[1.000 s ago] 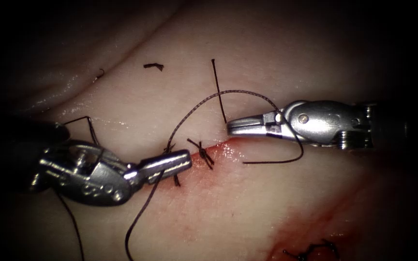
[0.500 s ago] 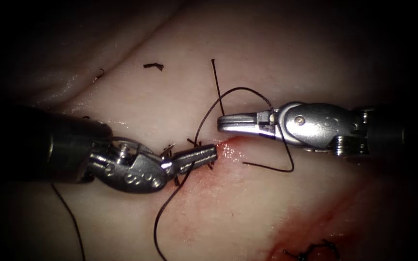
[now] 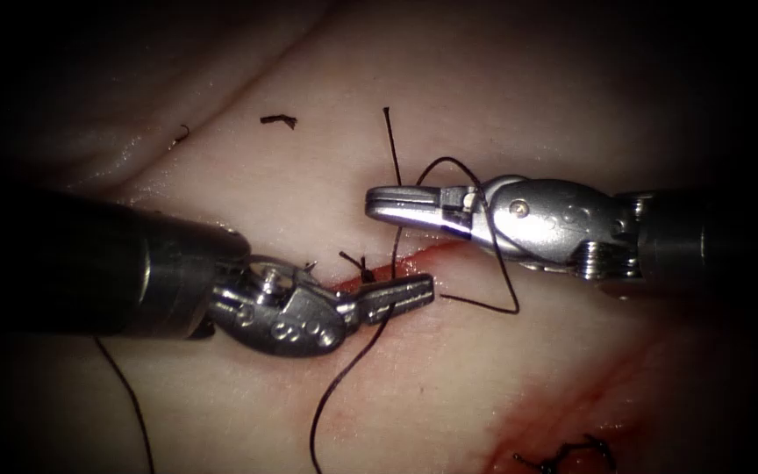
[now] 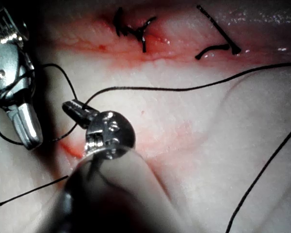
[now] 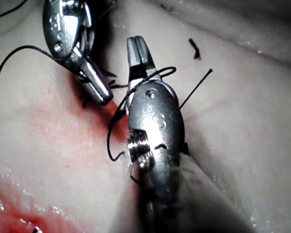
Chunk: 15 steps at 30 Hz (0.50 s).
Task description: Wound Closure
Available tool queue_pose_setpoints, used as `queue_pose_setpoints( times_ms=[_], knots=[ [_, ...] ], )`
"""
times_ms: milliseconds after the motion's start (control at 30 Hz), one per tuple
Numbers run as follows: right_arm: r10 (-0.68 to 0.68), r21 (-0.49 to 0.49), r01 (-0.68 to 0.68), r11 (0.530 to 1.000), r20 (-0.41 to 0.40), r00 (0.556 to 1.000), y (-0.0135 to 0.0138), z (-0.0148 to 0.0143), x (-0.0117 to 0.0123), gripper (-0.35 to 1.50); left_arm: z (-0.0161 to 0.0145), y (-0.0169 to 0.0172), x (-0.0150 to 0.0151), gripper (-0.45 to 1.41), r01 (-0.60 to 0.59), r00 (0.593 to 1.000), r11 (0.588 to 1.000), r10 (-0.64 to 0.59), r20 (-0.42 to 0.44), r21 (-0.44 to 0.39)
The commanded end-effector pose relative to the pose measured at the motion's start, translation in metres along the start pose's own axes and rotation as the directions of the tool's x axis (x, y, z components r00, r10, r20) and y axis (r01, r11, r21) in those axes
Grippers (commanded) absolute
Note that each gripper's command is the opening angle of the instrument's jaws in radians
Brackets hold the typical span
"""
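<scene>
Pale tissue (image 3: 247, 189), red fluid (image 3: 563, 412) pooled lower right. Left tool (image 3: 401, 297) clamped on thread (image 3: 357, 373) over the cut (image 3: 423, 259); right tool (image 3: 401, 204) closed, thread looped around it.

The endoscope is looking down on the tissue (image 3: 449, 377) from above and in front, standing far enough back to be taking in the cut (image 3: 414, 259) and both tools — the left tool (image 3: 401, 296) coming in from the picture's left, the right tool (image 3: 401, 204) from its right. The left wrist view is looking along its own shaft at its tool (image 4: 76, 108) from very close, and is also catching the right tool (image 4: 26, 127) beside it. The right wrist view is doing the same along its shaft, facing its tool (image 5: 138, 53) with the left tool (image 5: 99, 90) just beside. All three are sharing the cut, both tool tips and the thread (image 3: 497, 254) looped there.
</scene>
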Motion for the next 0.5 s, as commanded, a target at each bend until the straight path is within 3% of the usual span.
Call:
queue_pose_setpoints(
  times_ms=[33,67,100,500],
  knots=[
    [0.007,-0.008,-0.007,1.0,0.015,1.0,0.0,0.0013,-0.0008,0.14,0.0007,0.0006,0.0001,-0.45,0.0,1.0,1.0,0.0,-0.006,-0.005],
    [0.022,-0.012,-0.021,1.0,0.021,1.0,0.0001,0.0015,-0.0011,0.64,0.0006,0.0007,0.0006,-0.45,0.001,1.0,1.0,-0.001,-0.024,-0.014],
    [0.031,-0.013,-0.031,0.999,0.022,0.999,0.0002,0.0015,-0.0013,0.77,0.0005,0.0007,0.0009,-0.45,0.002,1.0,1.0,-0.002,-0.027,-0.016],
    [0.004,0.055,-0.011,0.998,0.134,0.991,-0.0009,0.0015,-0.0039,0.79,-0.0014,-0.0011,0.0031,-0.45,0.032,0.995,0.999,-0.034,-0.092,-0.029]
  ],
)
